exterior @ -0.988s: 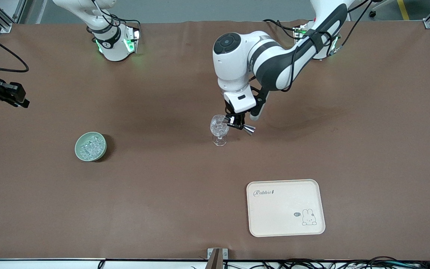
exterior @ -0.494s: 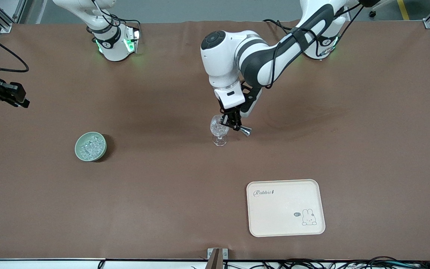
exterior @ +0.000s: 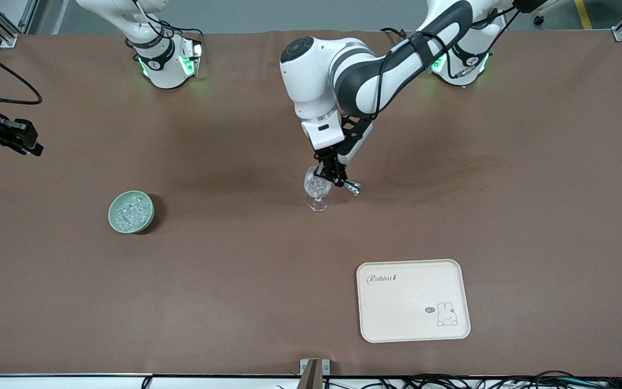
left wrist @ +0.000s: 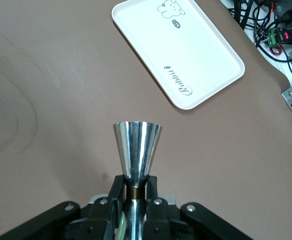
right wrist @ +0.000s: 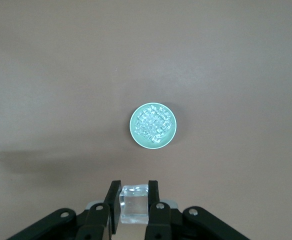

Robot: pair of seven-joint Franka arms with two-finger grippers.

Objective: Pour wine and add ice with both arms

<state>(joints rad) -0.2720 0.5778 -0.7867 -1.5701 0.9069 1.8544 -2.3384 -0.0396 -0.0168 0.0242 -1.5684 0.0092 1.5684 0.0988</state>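
Here the left gripper (exterior: pixel 335 176) tilts a steel jigger (exterior: pixel 352 187) over the wine glass (exterior: pixel 317 188).

From high across the table (exterior: pixel 224 302) we face both bases. Our left wrist view looks down close past the jigger (left wrist: pixel 136 150) to the tray (left wrist: pixel 178 47), also seen from the front. Our right wrist view looks down on the bowl (right wrist: pixel 153 126), likewise shared.

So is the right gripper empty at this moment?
No, in the right wrist view the right gripper is shut on a clear ice cube high over the green bowl.
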